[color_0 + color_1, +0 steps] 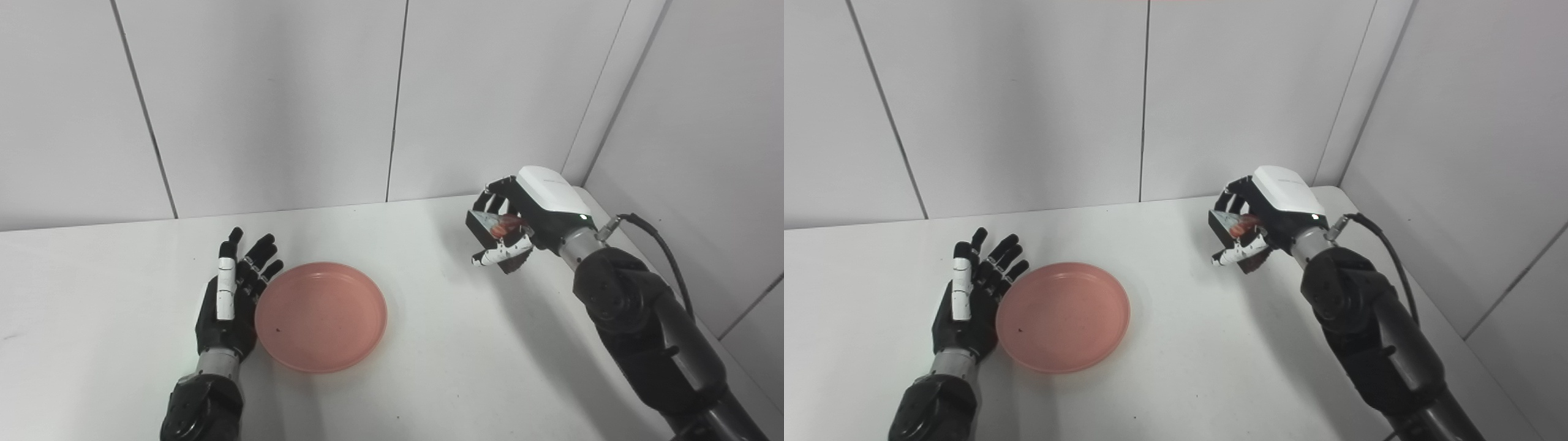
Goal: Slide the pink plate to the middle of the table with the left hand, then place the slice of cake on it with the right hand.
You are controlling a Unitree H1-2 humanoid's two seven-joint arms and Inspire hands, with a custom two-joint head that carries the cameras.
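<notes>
On the white table (429,380) between grey wall panels, our right hand (520,223) is clasped around the slice of cake (497,228), held above the surface well right of the pink plate (320,315). Our left hand (229,300) rests spread against the plate's left rim. We judge the slide done; carrying and placing the cake remain.

You are looking down from the robot's head, both eyes tilted forward over the white bench (429,380) toward the panelled wall (275,104), from near. The two views share almost the whole scene: plate (1062,315), both hands and the corner. In the right eye view everything sits a little further left.
</notes>
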